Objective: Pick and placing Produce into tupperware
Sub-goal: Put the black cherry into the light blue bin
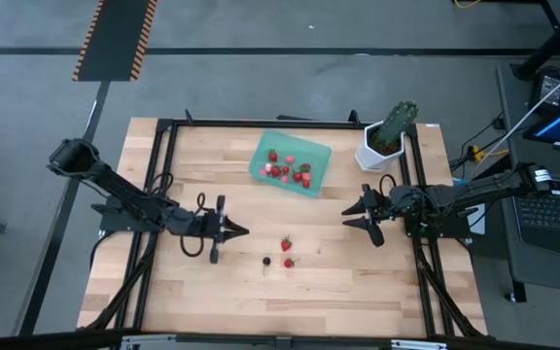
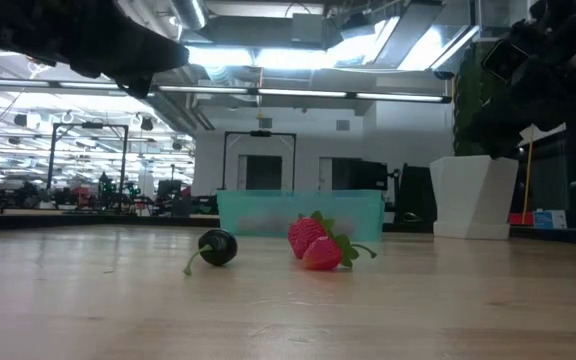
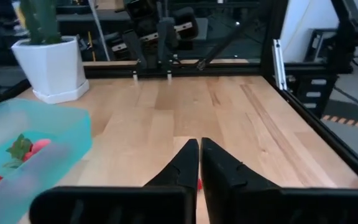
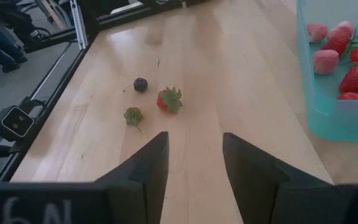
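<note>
The teal tupperware [image 1: 290, 163] lies at the far middle of the table with several red and pink berries inside [image 4: 347, 56]. Two strawberries [image 1: 286, 243] [image 1: 289, 262] and a dark berry [image 1: 266, 261] lie loose on the wood at mid-table [image 2: 308, 240]. My left gripper [image 1: 244, 231] is shut, raised just left of them and pointing at them. A sliver of red [image 3: 199, 183] shows in the slit between its fingers; whether it lies on the table below, I cannot tell. My right gripper [image 1: 358, 215] stands open to the right of the loose berries [image 4: 194, 142], with nothing between its fingers.
A green cactus-like plant in a white pot [image 1: 385, 141] stands at the far right corner, beside the tupperware. A black frame [image 1: 163, 175] runs along the table's left, far and right sides. Bare wood lies between the two grippers and toward the near edge.
</note>
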